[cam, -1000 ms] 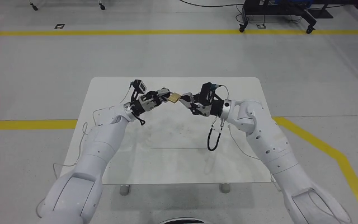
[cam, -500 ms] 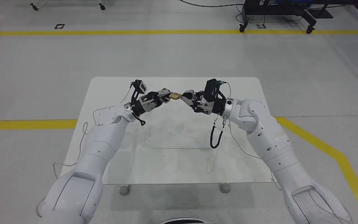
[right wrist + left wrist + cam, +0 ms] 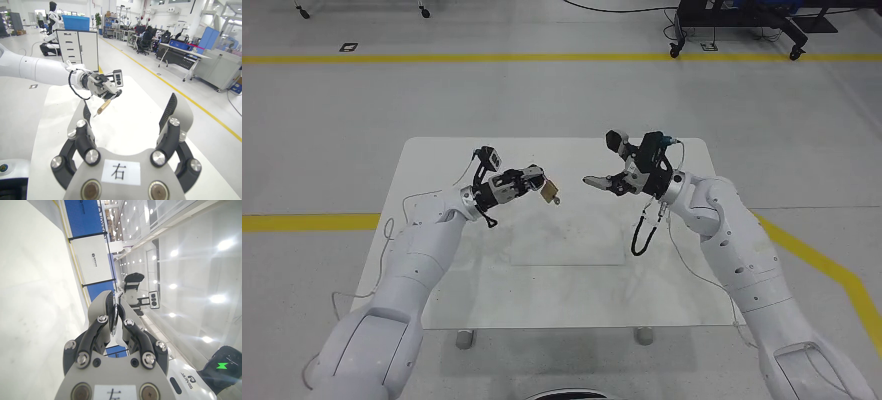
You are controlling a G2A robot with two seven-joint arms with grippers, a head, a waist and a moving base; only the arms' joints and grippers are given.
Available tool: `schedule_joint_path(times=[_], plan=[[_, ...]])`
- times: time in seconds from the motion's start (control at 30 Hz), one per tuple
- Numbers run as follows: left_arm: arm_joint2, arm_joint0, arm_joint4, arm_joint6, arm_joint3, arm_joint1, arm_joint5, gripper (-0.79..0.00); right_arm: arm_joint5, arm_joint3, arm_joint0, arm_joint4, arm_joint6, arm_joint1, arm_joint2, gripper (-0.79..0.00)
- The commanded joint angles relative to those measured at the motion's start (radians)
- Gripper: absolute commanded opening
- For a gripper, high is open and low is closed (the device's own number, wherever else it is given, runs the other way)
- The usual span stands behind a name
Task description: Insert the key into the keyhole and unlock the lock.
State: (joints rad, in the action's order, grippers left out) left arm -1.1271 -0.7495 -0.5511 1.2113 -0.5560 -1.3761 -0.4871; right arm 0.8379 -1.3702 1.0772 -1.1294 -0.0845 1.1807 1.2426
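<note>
While left fingers (image 3: 529, 178) clamp the key, lock hanging from it, right fingers (image 3: 171, 108) spread.

So we've got a white table (image 3: 662, 290) with rounded corners, sitting on a pale grey floor (image 3: 562, 100). Two little round feet (image 3: 464, 338) poke out under the table's near edge. On the table top we can make out a faint rectangle outline (image 3: 568, 264) around the middle, plus a few dark scuffs (image 3: 23, 324). A yellow line (image 3: 302, 222) on the floor runs out from both sides of the table.
</note>
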Motion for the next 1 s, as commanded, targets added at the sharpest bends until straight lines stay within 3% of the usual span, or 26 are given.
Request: schedule_joint_path(times=[0.0, 0.27, 0.33, 0.53, 0.57, 0.6, 0.63, 0.8, 0.97], plan=[[0.028, 0.002, 0.081, -0.006, -0.007, 0.001, 0.021, -0.785, -0.001, -0.004, 0.004, -0.002, -0.005, -0.001, 0.008, 0.0], [0.191, 0.023, 0.41, -0.162, -0.041, -0.029, 0.14, -0.785, -0.001, -0.004, 0.004, -0.002, -0.005, -0.001, 0.008, 0.0], [0.231, 0.028, 0.454, -0.164, -0.043, -0.042, 0.186, -0.785, -0.001, -0.004, 0.004, -0.002, -0.005, -0.001, 0.008, 0.0], [0.302, 0.047, 0.551, -0.221, -0.019, -0.069, 0.209, -0.785, -0.001, -0.004, 0.004, -0.002, -0.005, -0.001, 0.008, 0.0], [0.304, 0.05, 0.548, -0.223, -0.012, -0.072, 0.207, -0.551, -0.001, -0.004, 0.004, -0.002, -0.005, -0.001, 0.008, 0.0], [0.305, 0.053, 0.547, -0.225, -0.004, -0.074, 0.205, -0.031, -0.001, -0.004, 0.004, -0.002, -0.005, -0.001, 0.008, 0.0], [0.304, 0.056, 0.542, -0.228, 0.003, -0.075, 0.202, 0.0, -0.001, -0.004, 0.004, -0.002, -0.005, -0.001, 0.008, 0.0], [0.267, 0.067, 0.479, -0.211, 0.014, -0.07, 0.16, 0.0, -0.001, -0.004, 0.004, -0.002, -0.005, -0.001, 0.008, 0.0], [0.182, 0.075, 0.436, -0.208, -0.011, -0.03, 0.078, 0.0, -0.001, -0.004, 0.004, -0.002, -0.005, -0.001, 0.008, 0.0]])
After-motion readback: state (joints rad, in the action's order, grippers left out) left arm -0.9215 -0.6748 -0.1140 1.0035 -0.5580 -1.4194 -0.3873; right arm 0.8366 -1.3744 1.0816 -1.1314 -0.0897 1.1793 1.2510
